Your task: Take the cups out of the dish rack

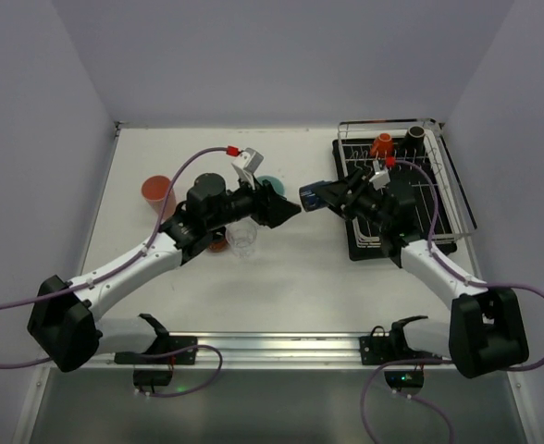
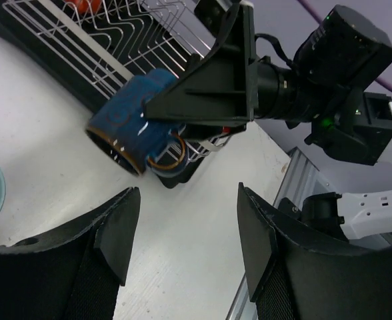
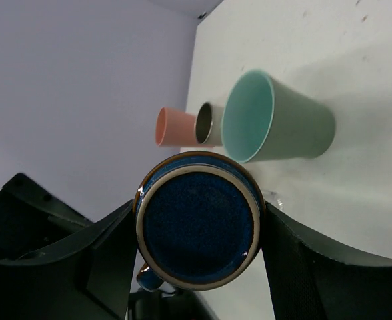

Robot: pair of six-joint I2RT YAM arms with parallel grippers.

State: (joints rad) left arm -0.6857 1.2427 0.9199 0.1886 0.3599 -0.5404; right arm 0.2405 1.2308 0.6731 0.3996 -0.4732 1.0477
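**Blue mug held over mid-table between the two arms**

Nearest the arm bases, a clear glass (image 1: 241, 239) stands on the table (image 1: 300, 296) just beside the left forearm. A brown cup (image 1: 218, 243) is half hidden under that arm.

Past them, the two grippers face each other at mid-table. The left gripper (image 2: 186, 223) has its fingers spread wide with nothing between them, and it points toward the blue mug (image 3: 199, 220). The right gripper (image 1: 326, 196) is clamped on that mug, one finger on either side. It holds the mug on its side, off the table, just left of the dish rack (image 1: 434, 199) and outside it.

Beyond the left gripper a teal cup (image 3: 279, 120) stands on the table, partly covered by the gripper in the top view. Well to its left stands a salmon tumbler (image 1: 158, 192).

Farthest back, at the far end of the rack, an orange cup (image 1: 381, 144) and a black cup (image 1: 414, 136) sit among the wires, near each other.
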